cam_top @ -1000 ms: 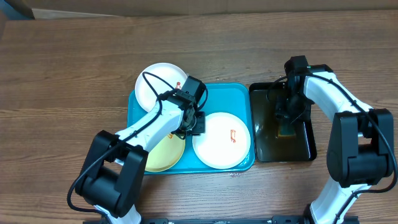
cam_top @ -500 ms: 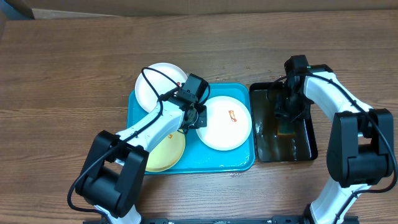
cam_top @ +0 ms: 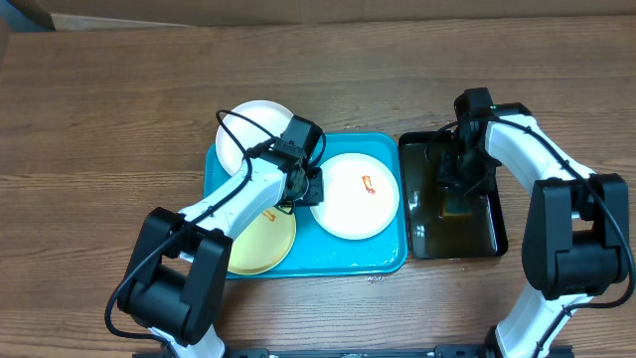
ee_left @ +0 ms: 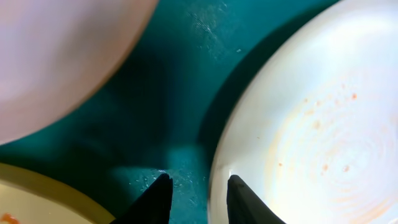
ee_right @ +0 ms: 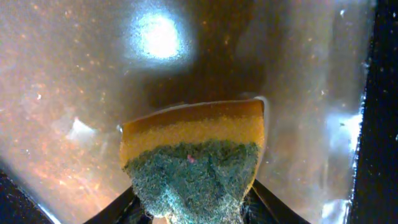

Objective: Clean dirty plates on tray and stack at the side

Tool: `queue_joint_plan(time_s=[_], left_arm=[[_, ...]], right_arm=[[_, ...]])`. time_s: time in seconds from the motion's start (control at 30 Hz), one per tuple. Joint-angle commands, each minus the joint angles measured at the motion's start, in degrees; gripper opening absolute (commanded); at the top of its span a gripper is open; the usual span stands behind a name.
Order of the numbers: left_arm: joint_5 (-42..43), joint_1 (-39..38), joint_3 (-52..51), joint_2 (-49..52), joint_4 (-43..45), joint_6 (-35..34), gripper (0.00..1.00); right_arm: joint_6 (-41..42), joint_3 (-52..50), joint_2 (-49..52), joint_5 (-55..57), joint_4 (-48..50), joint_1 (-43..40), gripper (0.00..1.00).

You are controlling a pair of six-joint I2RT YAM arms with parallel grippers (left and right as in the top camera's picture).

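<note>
Three plates lie on or at the turquoise tray point(cam_top: 343, 261), which stands in the middle of the wooden table point(cam_top: 99, 119). At the far left corner, the far white plate point(cam_top: 248, 134) reaches partly over the rim of the tray. At the near left lies the yellow-green plate point(cam_top: 260, 247), which has a small red smear. The left arm reaches in between these two plates. The left gripper point(cam_top: 312, 189) is at the left edge of the right white plate point(cam_top: 360, 194). This plate lies on the right half of the tray and has an orange smear near its middle.

In the left wrist view the fingers are only a little apart, one on the tray side and the other on the plate side. The rim of the plate passes between them, but the pincer is not closed on this rim. Small orange specks are on the plate.

Just beside the turquoise tray, on its right, stands the black tray point(cam_top: 427, 239) with brownish liquid in it. The right gripper point(cam_top: 459, 187) points down into it and is clenched on the sponge point(ee_right: 194, 158), which is yellow with a green scouring side. The yellow end of the sponge meets the wet floor.
</note>
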Motion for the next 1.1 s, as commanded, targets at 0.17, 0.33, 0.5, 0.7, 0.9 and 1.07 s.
queue_joint_plan(time_s=[0.17, 0.33, 0.5, 0.7, 0.9, 1.07], left_arm=[[1.4, -0.5, -0.2, 0.6, 0.1, -0.2, 0.34], [1.4, -0.5, -0.2, 0.7, 0.0, -0.2, 0.34], [1.4, -0.5, -0.2, 0.7, 0.0, -0.2, 0.35], [1.3, -0.5, -0.2, 0.7, 0.1, -0.2, 0.33], [0.1, -0.5, -0.2, 0.7, 0.0, -0.2, 0.18], [-0.4, -0.5, -0.2, 0.7, -0.1, -0.2, 0.04]], right_arm=[[0.1, -0.7, 0.1, -0.1, -0.7, 0.3, 0.56], [0.1, -1.8, 0.1, -0.1, 0.3, 0.3, 0.62], [0.1, -2.0, 0.1, -0.2, 0.5, 0.3, 0.29], [0.0, 1.1, 0.1, -0.1, -1.2, 0.2, 0.17], [0.0, 3.4, 0.1, -0.1, -2.3, 0.2, 0.11], [0.0, 3.4, 0.1, -0.4, -2.6, 0.2, 0.04]])
